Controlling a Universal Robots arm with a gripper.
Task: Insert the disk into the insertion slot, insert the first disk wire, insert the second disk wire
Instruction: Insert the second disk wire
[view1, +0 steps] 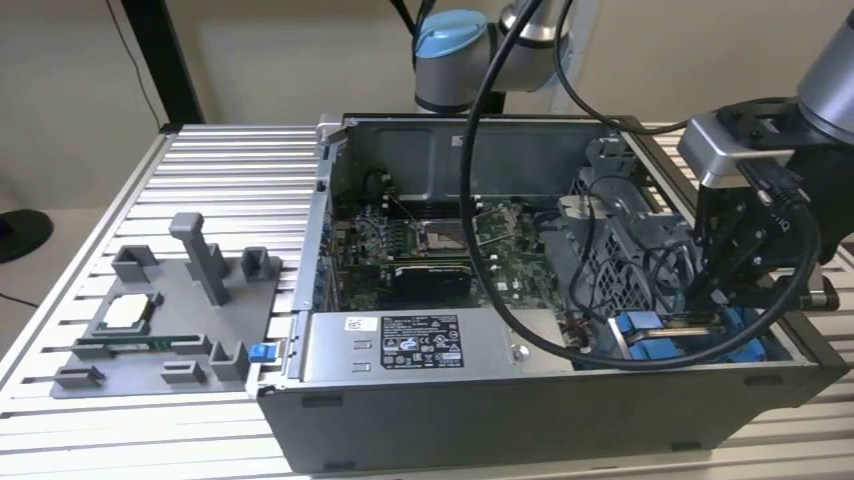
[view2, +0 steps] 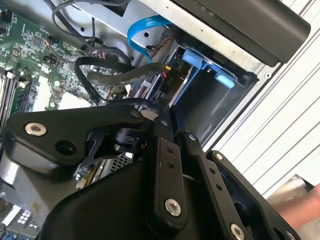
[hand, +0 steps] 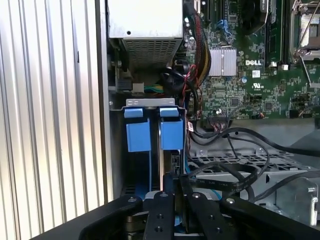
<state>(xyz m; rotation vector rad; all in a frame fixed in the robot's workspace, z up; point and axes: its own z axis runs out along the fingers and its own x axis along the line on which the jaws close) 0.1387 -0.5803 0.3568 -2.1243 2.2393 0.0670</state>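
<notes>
Black linkage of the claw (hand: 176, 200) is closest to the lens in both wrist views. Its jaws stand drawn nearly together, and they seem to pinch the end of a black disk wire, beside the disk in the slot.

In the exterior view the claw (view1: 697, 305) reaches down into the 4 o'clock corner of the open computer case (view1: 534, 410), which sits on the slatted worktop (view1: 227, 160). The insertion slot (view1: 694, 350) lies there with its bright blue rails, just past the perforated cage (view1: 614, 250). A pale silver piece with blue at its end, apparently the disk (view1: 663, 322), sits right at the claw's tip in the mouth of that slot, at about 9 o'clock from the tip.

In the first wrist view the blue tabs of the insertion slot (hand: 137, 135) stand just beyond the claw, with the disk running between them and the claw.

By my reading the first step is done and a wire is being brought up: the disk is in the slot and not gripped. How deep it sits cannot be told.

Neither wire looks plugged in. A black connector (view2: 170, 80) seems held in the claw (view2: 167, 117), a blue cable (view2: 145, 25) loops farther off, and loose black cables (hand: 225, 175) lie over the cage.
</notes>
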